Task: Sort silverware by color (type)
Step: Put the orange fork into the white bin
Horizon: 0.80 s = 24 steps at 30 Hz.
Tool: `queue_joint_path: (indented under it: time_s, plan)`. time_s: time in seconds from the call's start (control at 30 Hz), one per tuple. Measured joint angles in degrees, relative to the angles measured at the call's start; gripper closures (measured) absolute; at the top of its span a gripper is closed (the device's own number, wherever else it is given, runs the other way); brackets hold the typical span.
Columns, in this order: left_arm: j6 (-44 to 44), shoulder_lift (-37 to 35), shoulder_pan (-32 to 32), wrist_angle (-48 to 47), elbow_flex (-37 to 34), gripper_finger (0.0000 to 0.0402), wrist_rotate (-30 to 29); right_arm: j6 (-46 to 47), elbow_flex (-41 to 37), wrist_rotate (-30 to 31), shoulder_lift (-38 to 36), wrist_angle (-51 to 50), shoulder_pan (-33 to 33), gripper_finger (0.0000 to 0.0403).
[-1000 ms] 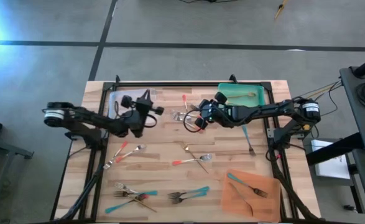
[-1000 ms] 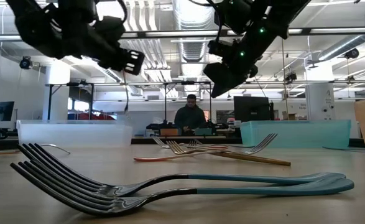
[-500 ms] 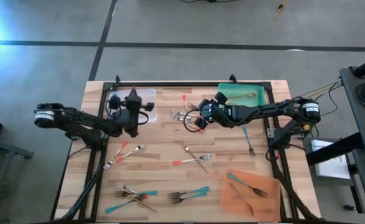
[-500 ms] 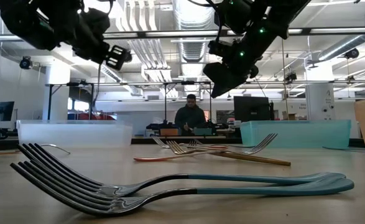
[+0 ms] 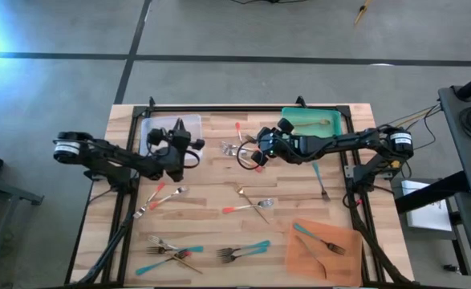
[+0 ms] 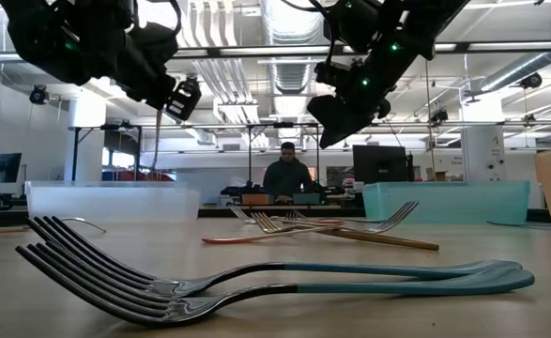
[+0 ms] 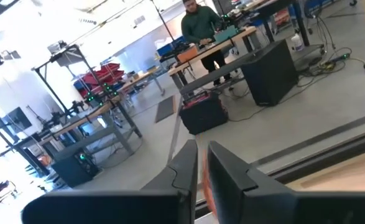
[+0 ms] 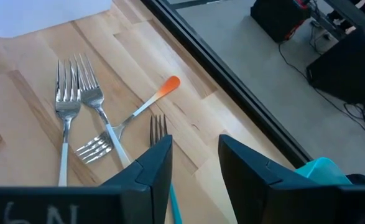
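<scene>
My left gripper [image 5: 176,144] hovers over the far part of the clear tray [image 5: 156,128], shut on a red-handled utensil [image 6: 157,141] that hangs below it. My right gripper [image 5: 253,154] is open and raised over the middle of the table. Below it lie two steel forks [image 8: 67,102], a red-handled fork [image 8: 142,109] and a teal-handled fork [image 8: 160,127]. The teal-handled fork shows just past one finger. More red-handled, teal-handled and gold pieces lie across the near half of the table [image 5: 247,205]. My left gripper pinches the utensil's red handle [image 7: 203,180] between its two fingers [image 7: 229,171]. The utensil is lifted clear and hangs almost straight down below the gripper [image 6: 183,94]. Its lower end is out of sight behind the clear tray [image 6: 111,199] in the low view.
A green tray [image 5: 314,122] holding a gold piece sits at the far right. An orange tray [image 5: 325,249] with forks sits at the near right. Two teal-handled forks [image 6: 284,282] lie close to the low camera. A person [image 6: 287,176] stands in the room beyond.
My left gripper shifted a little toward the table's left over the clear tray, then came back a little toward the table's right while turning its wrist. The red-handled utensil now shows hanging below it in the low view. My right gripper kept still.
</scene>
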Motion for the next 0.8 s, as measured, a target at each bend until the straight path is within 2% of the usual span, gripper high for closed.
queue_joint_path:
  time_s: [0.27,0.43,0.5,0.57,0.67,0.8]
  plan:
    - [1.3,0.6,0.0,0.0,-0.5,0.0346,0.0,0.0,0.0,0.0,0.0,0.0,0.0,0.0276]
    - [1.3,-1.5,0.7,0.5,1.1,0.0329,0.0,0.0,-0.1,0.0,0.0,0.1,0.0,0.0276]
    - [-0.5,-2.7,0.7,0.5,2.4,0.0325,2.8,0.0,-0.1,0.0,0.0,0.1,0.0,0.0274]
    - [-3.7,-3.6,0.4,0.5,3.5,0.0325,11.5,0.0,-0.1,0.0,0.0,0.1,0.0,0.0273]
    - [-11.5,-4.1,-0.3,-2.7,4.8,0.0324,29.4,-0.1,-0.1,0.0,0.0,-0.2,0.0,0.0275]
    - [-28.0,-3.9,0.1,-17.3,6.9,0.0324,49.6,-1.4,-0.1,0.0,0.0,-3.3,0.0,0.0274]
